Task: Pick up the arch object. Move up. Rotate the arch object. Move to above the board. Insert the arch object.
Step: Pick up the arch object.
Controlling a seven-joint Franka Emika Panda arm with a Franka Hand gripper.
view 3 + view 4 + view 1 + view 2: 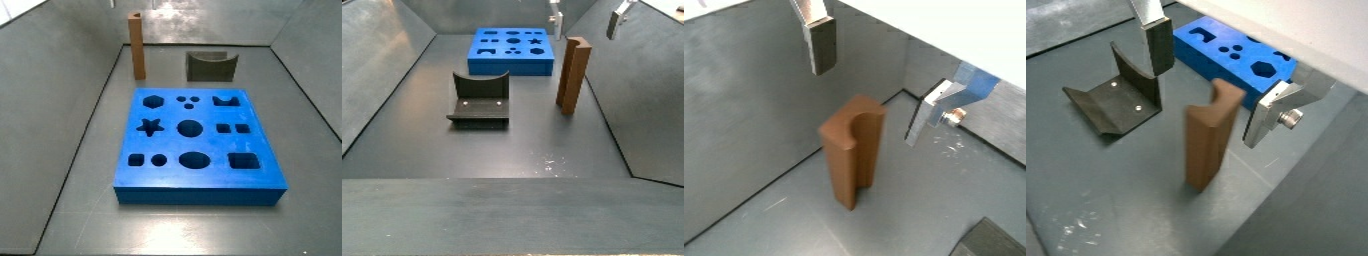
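Nearest in a side view lies the board (197, 141) flat on the floor, behind it the arch object (135, 46) stands upright beside the fixture (211, 67), and the end effector (1213, 82) hovers above it, fingers wide apart, holding nothing.

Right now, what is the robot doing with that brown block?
The robot's gripper hangs open above the arch object, one of the fingers on each side, not touching it. The arch object stands upright on the grey floor, nothing holding it. The board with its shaped holes lies flat a little way off, and the fixture stands nearby. So the pick-up has not happened.
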